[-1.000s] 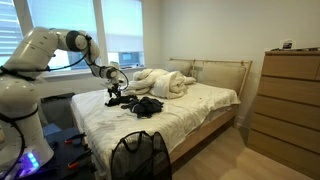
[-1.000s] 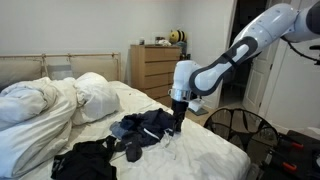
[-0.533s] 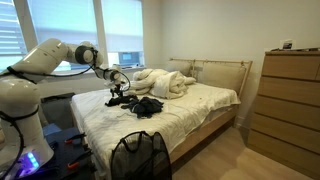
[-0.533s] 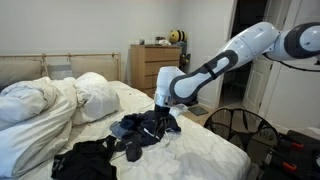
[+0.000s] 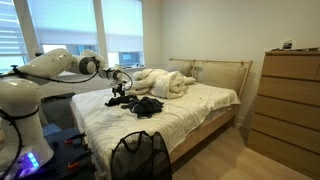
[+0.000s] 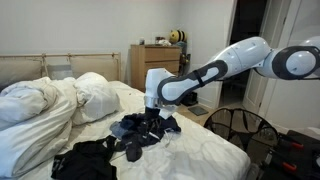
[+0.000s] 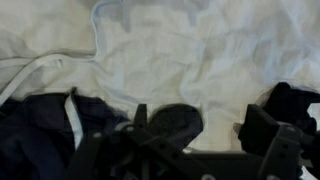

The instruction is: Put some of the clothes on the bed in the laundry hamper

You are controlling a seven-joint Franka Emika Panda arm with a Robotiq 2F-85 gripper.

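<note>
Over the wide white-sheeted wooden bed (image 5: 205, 103), the gripper (image 6: 151, 122) hangs low, jaws spread, probably to pinch the black soft garments (image 6: 134, 131) lying there; the round black mesh hamper (image 5: 138, 157) stands beside.

The pincer (image 7: 205, 128), jaws spread wide, hangs over dark clothes (image 7: 40, 130) on the white sheet (image 7: 200, 50).

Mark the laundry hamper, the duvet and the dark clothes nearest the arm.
laundry hamper (image 5: 140, 158): in an exterior view, middle of its mesh wall.
duvet (image 6: 48, 112): in an exterior view, middle of the puffy heap.
dark clothes (image 6: 132, 130): in an exterior view, middle of the pile.
</note>
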